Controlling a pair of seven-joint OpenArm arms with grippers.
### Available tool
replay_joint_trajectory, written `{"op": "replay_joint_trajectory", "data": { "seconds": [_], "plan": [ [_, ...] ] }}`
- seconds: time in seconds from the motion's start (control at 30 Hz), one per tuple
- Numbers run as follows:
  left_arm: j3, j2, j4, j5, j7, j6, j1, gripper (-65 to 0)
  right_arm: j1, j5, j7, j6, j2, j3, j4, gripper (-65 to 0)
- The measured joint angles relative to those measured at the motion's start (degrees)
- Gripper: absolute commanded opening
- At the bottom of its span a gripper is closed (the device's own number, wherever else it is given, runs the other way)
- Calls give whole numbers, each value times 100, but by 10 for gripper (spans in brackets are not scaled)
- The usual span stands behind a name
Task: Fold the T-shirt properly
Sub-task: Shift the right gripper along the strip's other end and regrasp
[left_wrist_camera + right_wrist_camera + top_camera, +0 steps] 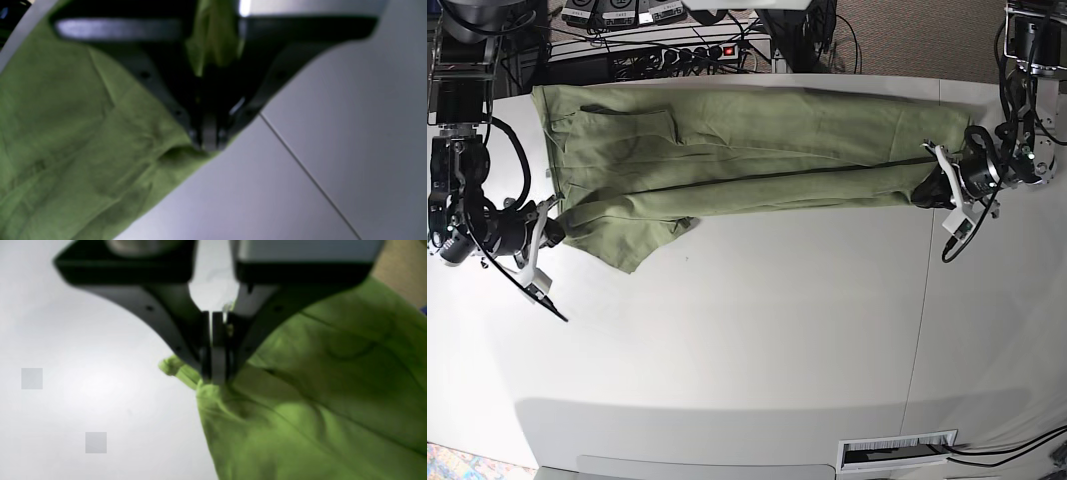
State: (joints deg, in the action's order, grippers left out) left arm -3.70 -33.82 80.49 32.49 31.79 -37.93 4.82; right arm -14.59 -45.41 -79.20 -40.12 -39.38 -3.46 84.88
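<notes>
Across the far half of the white table (727, 360) the T-shirt (747, 150) lay stretched in a long folded band, one sleeve flopping out toward the near side. At the base view's left end, the right gripper (215, 378) was clamped on a bunched edge of cloth. At the other end, the left gripper (208, 145) pinched the shirt's edge just as tightly.

Table (747, 350) bare below T-shirt (747, 150); cables and power strip (677, 50) crowd the far edge.
</notes>
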Motion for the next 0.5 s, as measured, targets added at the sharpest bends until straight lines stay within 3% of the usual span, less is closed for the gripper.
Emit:
{"op": "replay_joint_trajectory", "data": {
  "seconds": [0.23, 0.5],
  "plan": [
    [0, 0, 0, 4, 4, 0, 7, -650, 149, -35, -114, 0, -415, 0, 0, -650],
    [0, 0, 0, 4, 4, 0, 7, -650, 483, -76, -114, 0, -507, 0, 11, -650]
  ]
}}
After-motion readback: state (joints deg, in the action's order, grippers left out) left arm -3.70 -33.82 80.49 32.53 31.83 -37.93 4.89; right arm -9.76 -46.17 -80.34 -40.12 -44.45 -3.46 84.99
